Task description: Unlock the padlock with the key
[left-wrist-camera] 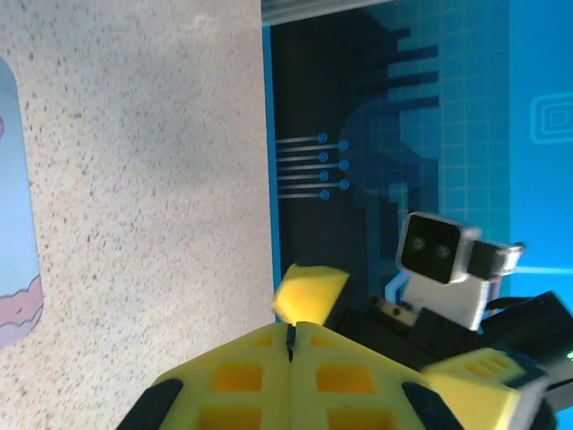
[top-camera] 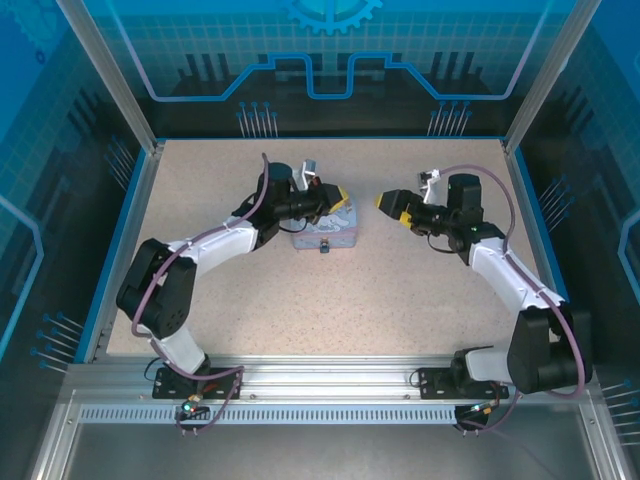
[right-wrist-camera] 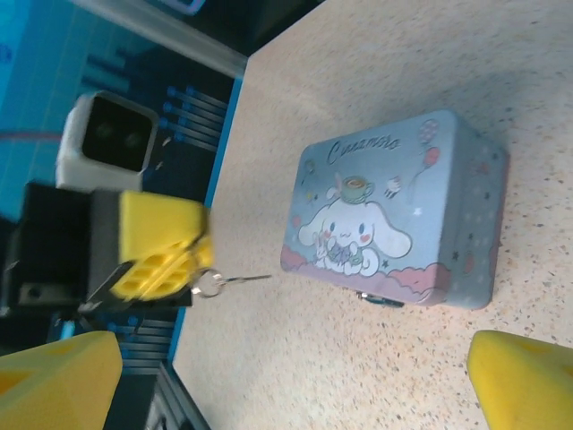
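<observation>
My left gripper [top-camera: 338, 196] hovers at the far edge of the pale blue tin [top-camera: 325, 230], and its yellow jaws are shut. In the right wrist view the key [right-wrist-camera: 235, 279] sticks out from the left gripper [right-wrist-camera: 192, 262] on a small ring, its thin shaft pointing toward the tin [right-wrist-camera: 394, 224]. A dark sliver shows between the closed tips of the left gripper [left-wrist-camera: 291, 330]. A small fitting hangs at the tin's near edge, seemingly the padlock [right-wrist-camera: 380, 298], also visible from above [top-camera: 323, 247]. My right gripper [top-camera: 390, 205] stands open to the right of the tin, holding nothing.
The tin, with a cartoon dog on its lid, lies flat on the speckled table [top-camera: 400, 300]. Blue walls and metal posts [top-camera: 110, 75] enclose the table. The right gripper's yellow fingers [right-wrist-camera: 524, 376] frame the right wrist view at both bottom corners.
</observation>
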Available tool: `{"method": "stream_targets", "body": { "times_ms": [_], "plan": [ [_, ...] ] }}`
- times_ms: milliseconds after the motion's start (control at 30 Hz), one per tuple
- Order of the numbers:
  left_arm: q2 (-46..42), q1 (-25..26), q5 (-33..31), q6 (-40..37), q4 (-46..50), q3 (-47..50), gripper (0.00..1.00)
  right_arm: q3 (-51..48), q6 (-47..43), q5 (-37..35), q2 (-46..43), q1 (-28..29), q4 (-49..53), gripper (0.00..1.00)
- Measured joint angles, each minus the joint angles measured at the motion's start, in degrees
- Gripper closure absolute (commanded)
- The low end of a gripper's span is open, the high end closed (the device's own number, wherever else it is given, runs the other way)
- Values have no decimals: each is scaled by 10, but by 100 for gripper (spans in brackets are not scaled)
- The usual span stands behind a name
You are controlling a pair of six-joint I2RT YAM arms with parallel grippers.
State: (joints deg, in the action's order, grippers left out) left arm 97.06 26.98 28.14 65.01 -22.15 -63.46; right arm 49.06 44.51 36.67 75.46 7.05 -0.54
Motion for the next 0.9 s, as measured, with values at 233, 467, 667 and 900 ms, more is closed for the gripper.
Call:
{"method": "stream_targets", "body": {
  "times_ms": [233, 467, 667, 900],
  "plan": [
    [-30, 19, -94, 23, 11, 0, 100, -14, 131, -40, 60, 7, -100, 5],
    [-47, 47, -196, 54, 36, 3, 100, -13, 227, -66, 100, 55, -240, 31],
    [-47, 62, -260, 82, 63, 3, 100, 9, 270, -75, 142, 101, -304, 53],
    [-47, 63, -291, 86, 68, 3, 100, 14, 280, -78, 144, 124, -338, 56]
  ]
}}
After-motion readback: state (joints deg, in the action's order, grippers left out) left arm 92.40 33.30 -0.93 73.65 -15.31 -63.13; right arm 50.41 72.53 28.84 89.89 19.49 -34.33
